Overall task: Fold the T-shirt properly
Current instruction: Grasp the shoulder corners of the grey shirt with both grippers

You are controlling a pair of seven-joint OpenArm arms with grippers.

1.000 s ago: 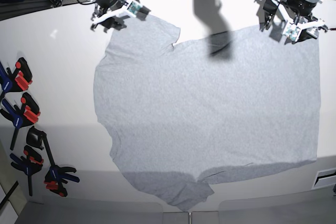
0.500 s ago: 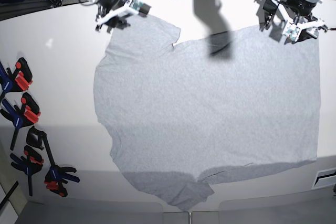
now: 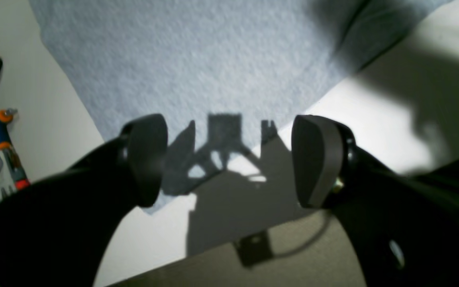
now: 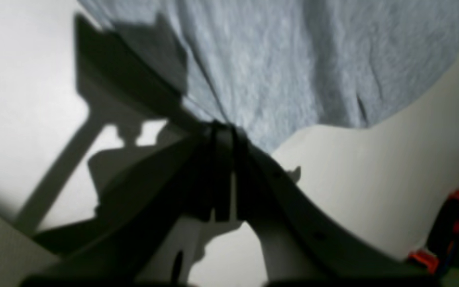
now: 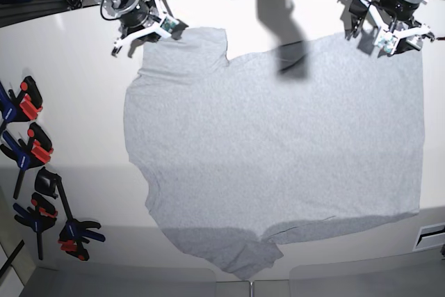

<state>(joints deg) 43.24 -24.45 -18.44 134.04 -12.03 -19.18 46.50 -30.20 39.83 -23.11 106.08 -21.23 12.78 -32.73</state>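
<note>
Pinching the T-shirt (image 5: pixel 278 144) sleeve edge, the right gripper (image 4: pixel 223 131) is clamped for spreading, while the left gripper (image 3: pixel 229 159) hovers spread wide over the hem corner.

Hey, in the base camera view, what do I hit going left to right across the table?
Spring clamps at the left edge → right gripper, shut on the T-shirt's sleeve → T-shirt spread flat across the middle → left gripper, open over the shirt's far corner.
</note>
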